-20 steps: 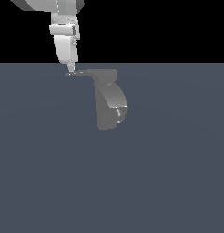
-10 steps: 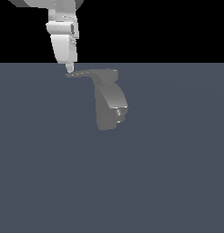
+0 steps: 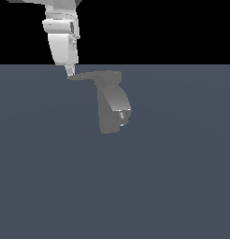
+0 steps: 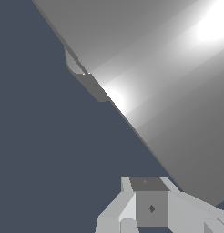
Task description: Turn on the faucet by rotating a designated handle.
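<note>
1. The gripper [image 3: 70, 73] is a white, boxy, blocky unit hanging down from the arm [image 3: 62, 44]; its tip sits at the narrow end of the handle [image 3: 91, 76]. Whether it is released or clenched cannot be told.
2. The handle is a thin, flat, matte grey lever, tapering toward the gripper and widening into the cap on top of the faucet [image 3: 113, 108].
3. In the wrist view the handle [image 4: 168, 77] fills much of the frame as a broad smooth grey slab with a bright glare, its straight edge running diagonally just beside the finger [image 4: 150, 205].
4. The faucet is a thick, curved grey body below the cap, ending in a short glinting spout.
5. Around the faucet lies a flat, plain slate-blue floor [image 3: 173, 177], open on every side.
</note>
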Controlling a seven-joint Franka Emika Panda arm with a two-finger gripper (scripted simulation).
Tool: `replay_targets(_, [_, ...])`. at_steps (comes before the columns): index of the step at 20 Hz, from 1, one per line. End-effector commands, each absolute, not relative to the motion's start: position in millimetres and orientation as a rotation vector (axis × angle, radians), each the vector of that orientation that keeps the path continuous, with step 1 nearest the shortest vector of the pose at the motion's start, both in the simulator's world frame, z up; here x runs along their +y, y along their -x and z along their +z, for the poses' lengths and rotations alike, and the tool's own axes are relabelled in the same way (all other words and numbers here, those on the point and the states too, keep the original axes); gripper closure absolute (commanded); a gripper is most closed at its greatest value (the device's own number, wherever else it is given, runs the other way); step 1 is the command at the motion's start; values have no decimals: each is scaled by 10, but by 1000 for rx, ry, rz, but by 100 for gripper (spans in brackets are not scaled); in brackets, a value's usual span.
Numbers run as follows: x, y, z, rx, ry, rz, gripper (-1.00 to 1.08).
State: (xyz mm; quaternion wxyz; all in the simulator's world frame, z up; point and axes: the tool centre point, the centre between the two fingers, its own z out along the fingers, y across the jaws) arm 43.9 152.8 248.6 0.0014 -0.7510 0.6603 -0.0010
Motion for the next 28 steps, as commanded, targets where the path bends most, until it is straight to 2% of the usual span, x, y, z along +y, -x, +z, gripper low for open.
replay_targets(1, [1529,-350,2485,2073,2361,0,108])
replay_targets(28, [1008,176,2486,2073,2360,-1,108])
